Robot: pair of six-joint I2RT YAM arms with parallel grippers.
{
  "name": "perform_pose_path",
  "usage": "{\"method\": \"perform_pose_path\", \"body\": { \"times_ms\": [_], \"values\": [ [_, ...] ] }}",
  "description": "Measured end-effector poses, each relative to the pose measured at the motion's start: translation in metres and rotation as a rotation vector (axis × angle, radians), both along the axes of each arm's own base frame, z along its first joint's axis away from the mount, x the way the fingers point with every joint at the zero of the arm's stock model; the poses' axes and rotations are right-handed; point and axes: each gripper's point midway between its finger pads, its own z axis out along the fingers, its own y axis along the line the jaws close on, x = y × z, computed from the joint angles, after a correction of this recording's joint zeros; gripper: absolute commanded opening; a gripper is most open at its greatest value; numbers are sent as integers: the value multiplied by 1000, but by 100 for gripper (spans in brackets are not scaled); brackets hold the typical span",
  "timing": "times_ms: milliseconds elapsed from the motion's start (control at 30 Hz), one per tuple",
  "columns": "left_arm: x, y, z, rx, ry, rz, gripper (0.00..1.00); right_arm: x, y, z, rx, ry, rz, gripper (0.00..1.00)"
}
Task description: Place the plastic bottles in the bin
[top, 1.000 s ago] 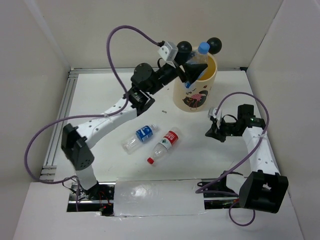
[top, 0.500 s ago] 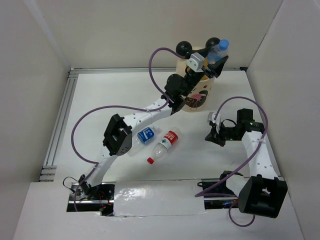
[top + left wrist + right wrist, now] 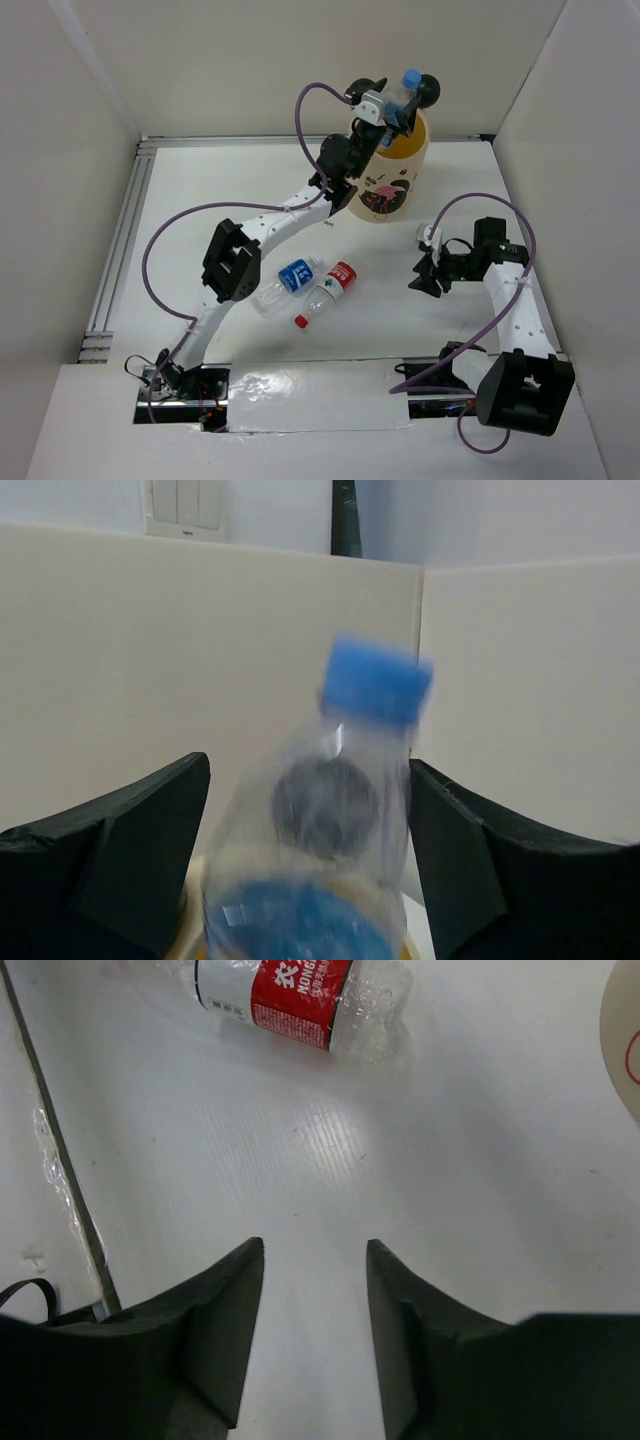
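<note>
Top external: we see the left end effector [image 3: 397, 103] above the bin [image 3: 388, 168], letting go of a blue-capped bottle [image 3: 406, 86] over the opening. Two bottles lie on the tabletop [image 3: 200, 200]: a blue-labelled bottle [image 3: 282, 283] and a red-labelled bottle [image 3: 327, 292], close together.

Left wrist: bottle [image 3: 330, 830] between the fingers [image 3: 110, 860], blurred.

Right wrist: right end effector [image 3: 312, 1332] narrowly parted and unladen, above bare tabletop [image 3: 480, 1190]; red-labelled bottle [image 3: 295, 995] well ahead.

Both arms are white tubes with big black joints. The left arm [image 3: 262, 227] and right arm [image 3: 515, 305] have purple cables looping off them. Dark fingers [image 3: 215, 1330] end in points.
</note>
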Motion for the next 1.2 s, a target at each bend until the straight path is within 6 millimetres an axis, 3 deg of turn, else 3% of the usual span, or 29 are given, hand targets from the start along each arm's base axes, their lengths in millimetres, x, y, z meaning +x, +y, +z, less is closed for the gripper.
{"method": "perform_pose_path", "body": {
  "times_ms": [67,133,333,433,500,567,667,733,767,800,867,967,1100,1167,1200],
  "values": [
    [4,-5,-6,9,9,-2,91,0,-1,0,-1,-1,-4,58],
    [9,-10,-10,17,13,-6,100,1,-2,0,0,0,-8,62],
    [5,-23,-19,44,24,-40,100,1,-1,0,0,-8,-2,67],
    [-16,-31,-30,98,57,-79,100,-1,1,2,-7,-68,68,72],
    [-44,-36,-38,171,116,-122,100,-5,7,3,-20,-171,189,79],
    [-77,-31,-35,230,176,-163,100,-8,14,3,-27,-225,266,79],
    [-143,13,-24,301,285,-196,100,-17,41,0,-27,-329,466,83],
    [-175,66,-19,306,357,-163,100,-22,63,-1,-29,-395,596,83],
    [-193,118,-13,260,413,-106,100,-23,72,-1,-32,-424,650,83],
    [-194,125,-14,254,423,-96,100,-23,80,-1,-33,-452,689,83],
    [-203,180,-29,187,506,-8,100,-24,99,-6,-51,-478,783,83],
    [-211,251,-100,147,714,157,100,-31,139,-19,-84,-515,941,83],
    [-226,296,-213,217,1001,300,100,-34,176,-41,-162,-518,1045,83],
    [-240,315,-257,249,1121,354,100,-24,190,-50,-208,-512,1055,83],
    [-247,323,-270,253,1164,374,100,-18,197,-54,-233,-517,1054,83]
  ]
}}
